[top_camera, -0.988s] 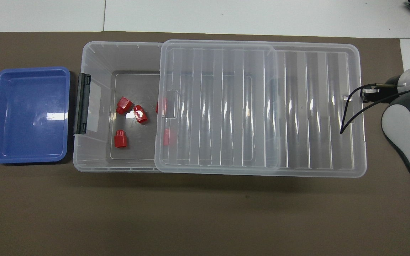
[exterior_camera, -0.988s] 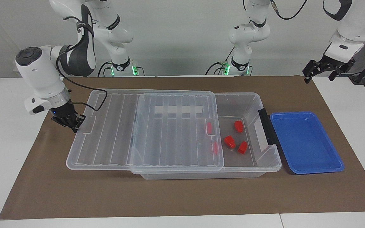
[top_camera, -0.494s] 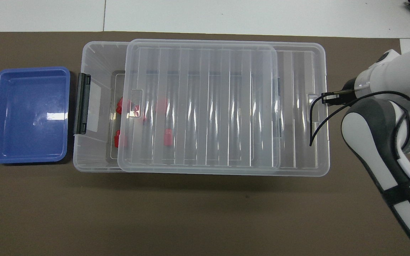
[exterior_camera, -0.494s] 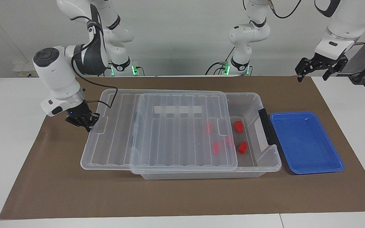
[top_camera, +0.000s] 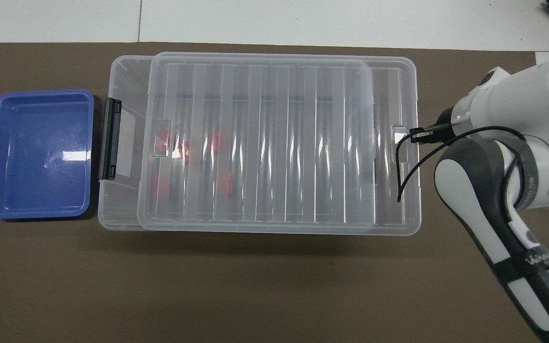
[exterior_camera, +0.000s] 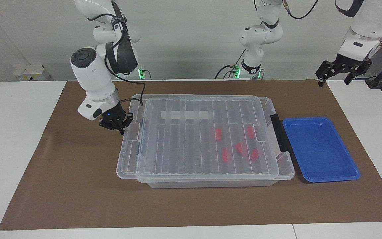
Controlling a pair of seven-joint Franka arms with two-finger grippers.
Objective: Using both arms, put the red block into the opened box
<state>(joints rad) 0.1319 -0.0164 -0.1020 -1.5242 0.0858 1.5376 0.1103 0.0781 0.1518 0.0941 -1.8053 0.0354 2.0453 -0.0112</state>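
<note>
five red blocks now under slid-over lid, right hand closed at lid's end, left hand open

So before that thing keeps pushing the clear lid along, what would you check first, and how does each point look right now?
1. Right claw shut at the lid's end tab, at the right arm's end of the table: ok.
2. Lid fully over the clear box: not ok, a strip by the black handle is uncovered, and the lid overhangs the box at the claw's end.
3. Red blocks inside the box, showing through the lid: ok.
4. Left claw open, holding nothing, raised past the table's corner, waiting: ok.
5. Blue tray beside the box, out of the lid's way: ok.
6. Lid sitting flat on the rim: cannot tell.
</note>
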